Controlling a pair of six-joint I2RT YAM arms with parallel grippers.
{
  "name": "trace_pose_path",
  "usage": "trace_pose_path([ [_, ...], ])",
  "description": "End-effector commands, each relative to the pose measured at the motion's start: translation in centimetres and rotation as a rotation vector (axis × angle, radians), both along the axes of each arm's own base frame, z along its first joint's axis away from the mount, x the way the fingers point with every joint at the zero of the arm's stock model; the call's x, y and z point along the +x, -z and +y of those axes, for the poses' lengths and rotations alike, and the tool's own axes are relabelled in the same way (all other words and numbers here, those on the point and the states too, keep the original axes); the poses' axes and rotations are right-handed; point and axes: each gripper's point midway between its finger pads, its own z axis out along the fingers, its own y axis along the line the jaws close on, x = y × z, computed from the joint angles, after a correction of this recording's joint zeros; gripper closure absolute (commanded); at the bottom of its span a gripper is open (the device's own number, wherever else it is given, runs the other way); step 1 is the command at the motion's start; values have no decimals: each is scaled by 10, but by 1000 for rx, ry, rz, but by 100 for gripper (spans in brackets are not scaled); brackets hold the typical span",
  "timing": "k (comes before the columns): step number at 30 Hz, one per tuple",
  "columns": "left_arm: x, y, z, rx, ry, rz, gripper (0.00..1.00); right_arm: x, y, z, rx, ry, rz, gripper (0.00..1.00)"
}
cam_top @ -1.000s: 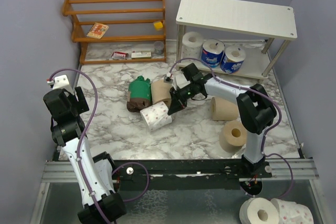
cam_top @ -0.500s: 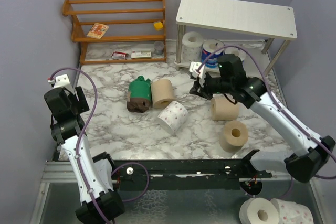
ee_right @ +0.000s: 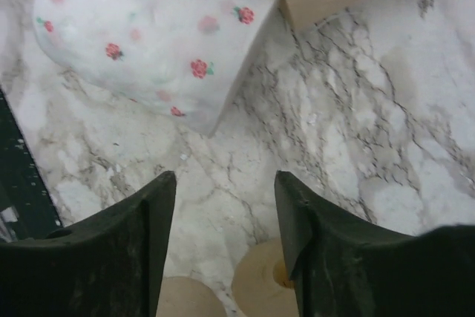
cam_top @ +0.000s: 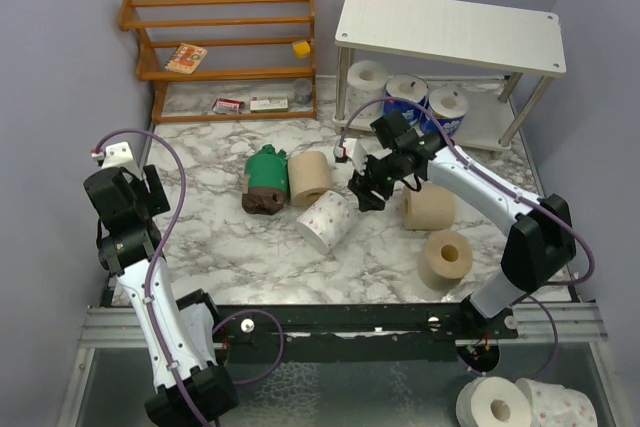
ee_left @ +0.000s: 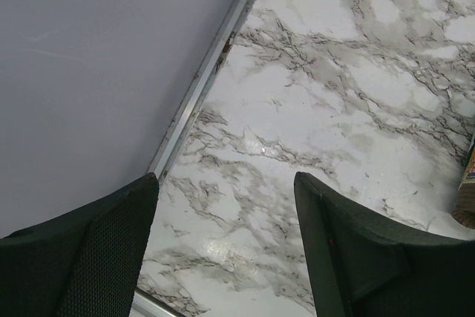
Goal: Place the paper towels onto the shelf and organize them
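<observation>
The white shelf (cam_top: 450, 27) stands at the back right; its lower tier holds a white roll (cam_top: 367, 79) and two blue-wrapped rolls (cam_top: 405, 95). On the marble lie a green pack (cam_top: 266, 169), a tan roll (cam_top: 308, 175), a pink-dotted roll (cam_top: 327, 220) and two more tan rolls (cam_top: 428, 207) (cam_top: 445, 257). My right gripper (cam_top: 365, 187) hovers open just right of the dotted roll (ee_right: 148, 35), with marble and parts of two tan rolls showing between its fingers (ee_right: 159, 206). Far from the rolls, my left gripper (ee_left: 226, 183) stands open over bare marble by the left wall.
An orange-brown wooden rack (cam_top: 220, 47) with small items stands at the back left. Purple walls close in the left, back and right sides. Two more rolls (cam_top: 495, 402) lie below the table's near edge at the bottom right. A metal rail (cam_top: 340, 322) runs along the front.
The right gripper was shut beside the dotted roll, swung toward the shelf, then came back and opened. The dotted roll shifted right. The left arm stayed put.
</observation>
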Motion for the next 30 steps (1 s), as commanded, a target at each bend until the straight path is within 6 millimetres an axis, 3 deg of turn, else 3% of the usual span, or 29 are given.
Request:
trace_pose_path([
  [1,1,-6,-2,17,12,-31,24,-22,-28,35,195,-106,181,41],
  [7,0,-10,-4,23,20,-44,24,-25,-20,46,249,-151,285,40],
  [16,0,-11,-4,24,22,-48,24,-17,16,43,197,-143,315,39],
  [30,1,-8,-4,19,23,-40,24,-17,34,54,242,-191,408,37],
])
